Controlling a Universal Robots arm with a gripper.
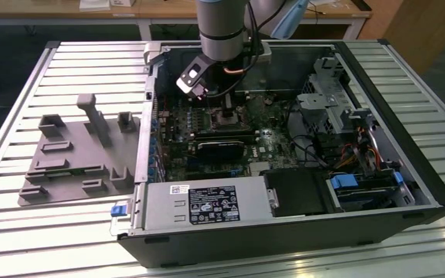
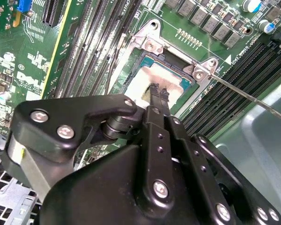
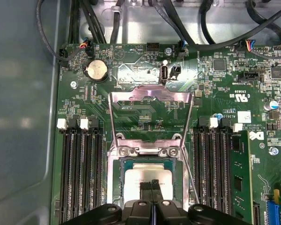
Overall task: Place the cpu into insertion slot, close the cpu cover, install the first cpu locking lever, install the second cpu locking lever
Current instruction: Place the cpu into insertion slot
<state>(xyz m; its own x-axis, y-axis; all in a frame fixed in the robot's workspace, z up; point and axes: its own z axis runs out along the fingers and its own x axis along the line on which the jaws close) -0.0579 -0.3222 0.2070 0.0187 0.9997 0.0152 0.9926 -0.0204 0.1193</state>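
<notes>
1. We see the gripper [image 3: 152, 183] narrow, its fingers pressed together, tips on the cpu [image 3: 136, 177].
2. The cpu lies in the insertion slot [image 3: 116, 187].
3. The cpu cover [image 3: 150, 93] lies open, off the slot.

- Arm [image 1: 222, 26]: silver-grey tube with a dark band above the gripper.
- Gripper [image 2: 157, 92]: matte black, with slim fingers and rounded link plates.
- Silver screws [image 2: 160, 188] dot its links.
- Thin orange cable [image 1: 235, 70] just above it.

Silvery, seemingly matt metal tops the cpu [image 3: 138, 176].
</notes>
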